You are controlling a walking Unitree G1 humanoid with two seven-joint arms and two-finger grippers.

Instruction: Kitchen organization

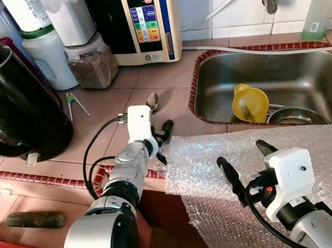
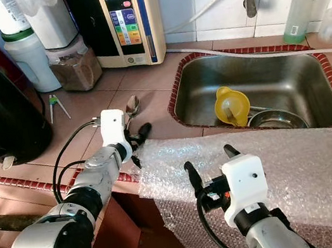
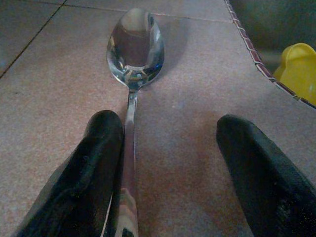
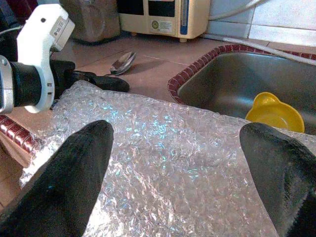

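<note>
**Spoon on the counter, left gripper around its handle**

A metal spoon (image 3: 134, 44) lies flat on the tiled counter (image 1: 104, 102), left of the steel sink (image 1: 312, 76), bowl pointing away from the robot. The left gripper (image 1: 161, 139) sits low over its handle, fingers spread, one finger (image 3: 94, 163) touching the handle and the other well clear. The right gripper (image 1: 247, 164) hovers wide open above the bubble wrap (image 1: 328, 166) draped over the counter edge. A yellow cup (image 1: 250, 103) lies in the sink; a black kettle (image 1: 5, 104) stands far left.
</note>
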